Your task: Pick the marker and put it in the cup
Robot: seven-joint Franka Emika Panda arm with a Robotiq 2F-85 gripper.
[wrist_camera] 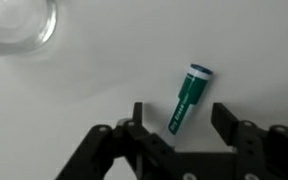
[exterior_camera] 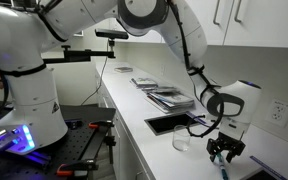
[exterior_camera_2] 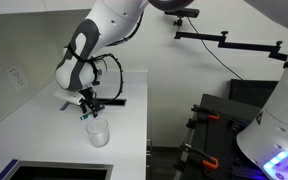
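The teal-green marker (wrist_camera: 191,90) lies on the white counter, its dark end pointing away from me and its lower end between my jaws. My gripper (wrist_camera: 181,112) is open and straddles the marker without closing on it. The clear cup (wrist_camera: 19,25) stands upright at the upper left of the wrist view, apart from the marker. In both exterior views the gripper (exterior_camera: 224,150) (exterior_camera_2: 87,108) hangs low over the counter right beside the cup (exterior_camera: 181,142) (exterior_camera_2: 97,132). The marker shows as a small teal sliver under the gripper (exterior_camera: 224,171).
A black rectangular opening is set into the counter just beyond the cup. Stacked papers (exterior_camera: 159,90) lie farther along the counter. A sink (exterior_camera_2: 44,170) sits at the near end. The wall runs close alongside the counter.
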